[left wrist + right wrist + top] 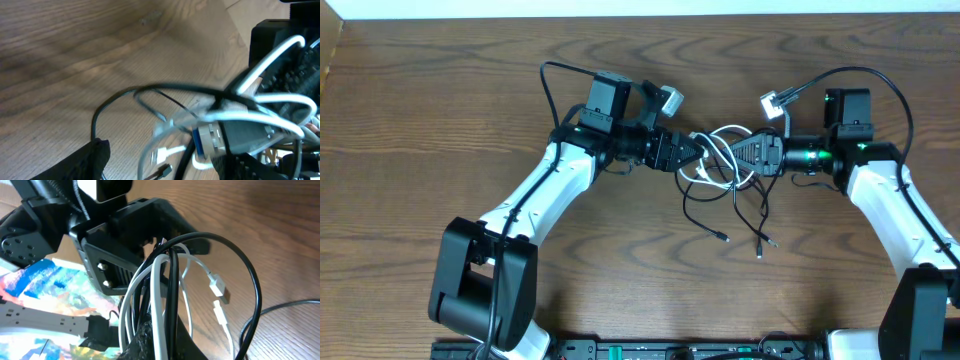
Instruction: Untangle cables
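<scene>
Right pincer (741, 152): clenched on the cables (720, 160), gripping the knot of loops. Left pincer (697, 150): spread, fingers (92, 160) apart with loops running between them, facing the right one closely, mid-counter (440, 100). Counted: one white cord (706, 178), with two white plugs (218, 287) hanging beside the loops; black cords (692, 212), at least two, exact tally lost in the tangle. Trailing from the bundle toward the near edge: three black plug ends (721, 237), hanging in the air, apart from each other.
</scene>
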